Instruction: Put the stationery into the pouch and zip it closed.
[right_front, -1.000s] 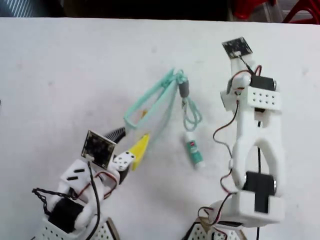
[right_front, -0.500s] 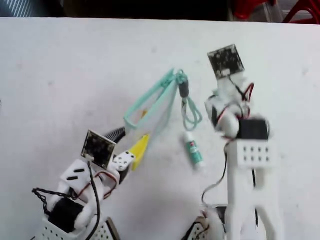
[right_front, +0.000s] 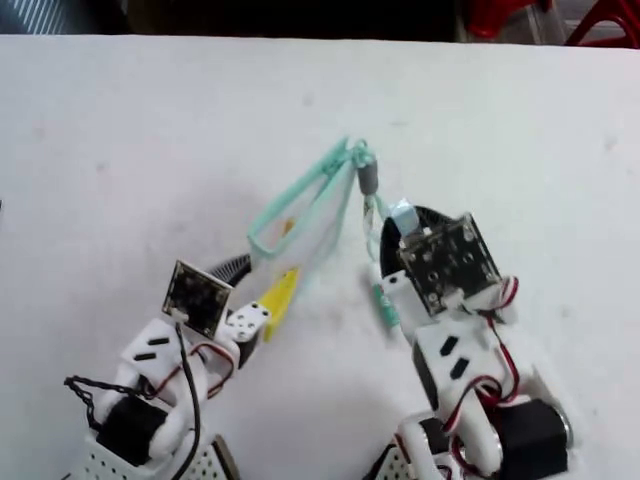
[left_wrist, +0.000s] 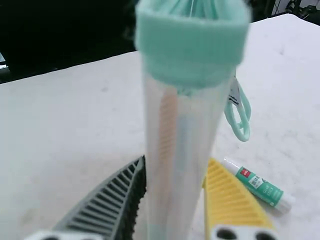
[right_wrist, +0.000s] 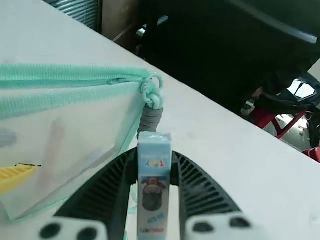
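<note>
Pinches mint mesh pouch (right_front: 300, 215) at one end with left gripper (right_front: 262, 277), clamped tight on the mesh. Grips a small light-blue stationery item (right_wrist: 153, 185) in right gripper (right_wrist: 154, 156), just beside the pouch's zipper-pull corner. Shows green-and-white glue stick (left_wrist: 257, 182) lying on white table (right_front: 120, 130), near the pouch's strap loop (left_wrist: 240, 112) and not touching the pouch. Shows a faint orange stick inside the pouch.

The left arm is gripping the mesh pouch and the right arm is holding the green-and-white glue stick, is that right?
Not quite. The left gripper does grip the pouch, but the right gripper is shut on a small light-blue block, as the right wrist view shows. The glue stick lies on the table.
</note>
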